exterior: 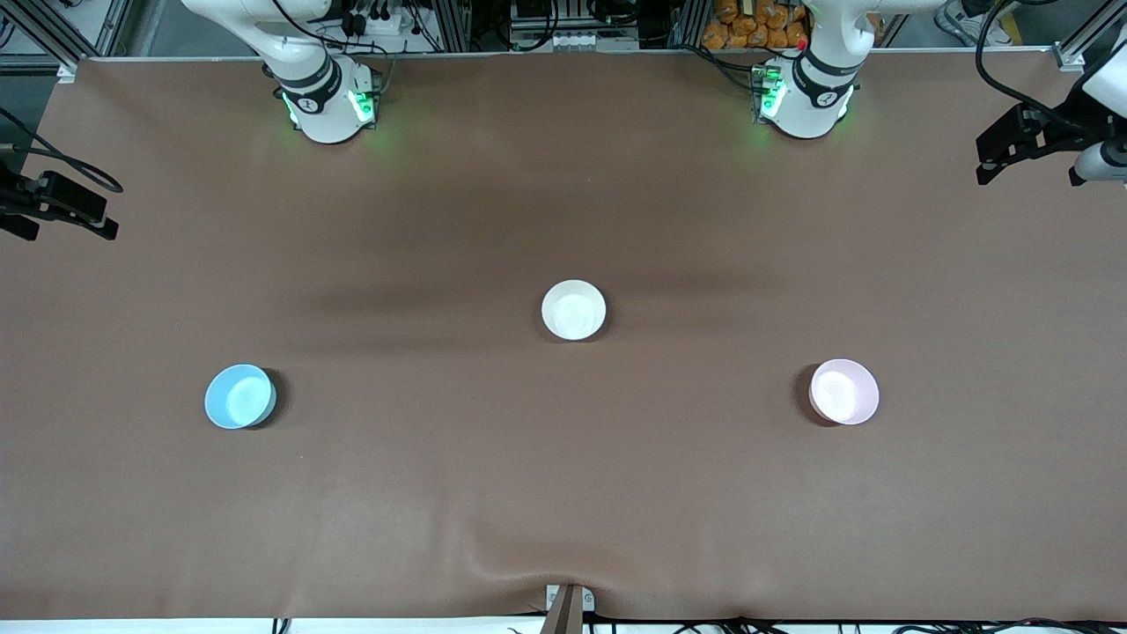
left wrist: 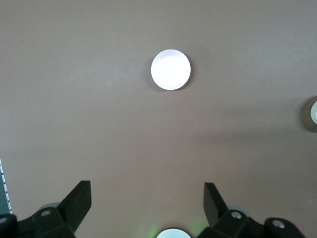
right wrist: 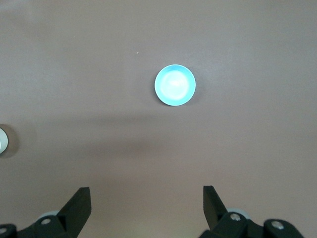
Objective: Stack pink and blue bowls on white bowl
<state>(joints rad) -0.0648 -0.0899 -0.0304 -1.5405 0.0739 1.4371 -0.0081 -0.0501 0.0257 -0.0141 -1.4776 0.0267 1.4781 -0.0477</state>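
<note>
The white bowl (exterior: pixel 573 309) stands upright at the middle of the table. The pink bowl (exterior: pixel 843 391) stands toward the left arm's end, nearer to the front camera than the white bowl. It shows in the left wrist view (left wrist: pixel 170 69), with the white bowl's edge (left wrist: pixel 314 112) at the rim of that view. The blue bowl (exterior: pixel 239 396) stands toward the right arm's end and shows in the right wrist view (right wrist: pixel 175 85). My left gripper (left wrist: pixel 147 191) is open and empty, high over the table. My right gripper (right wrist: pixel 147 196) is open and empty, equally high.
The brown table cover (exterior: pixel 563 493) has a small fold at its front edge. Both arm bases (exterior: pixel 327 104) (exterior: pixel 806 99) stand along the back edge. Cables and clutter lie off the table past the bases.
</note>
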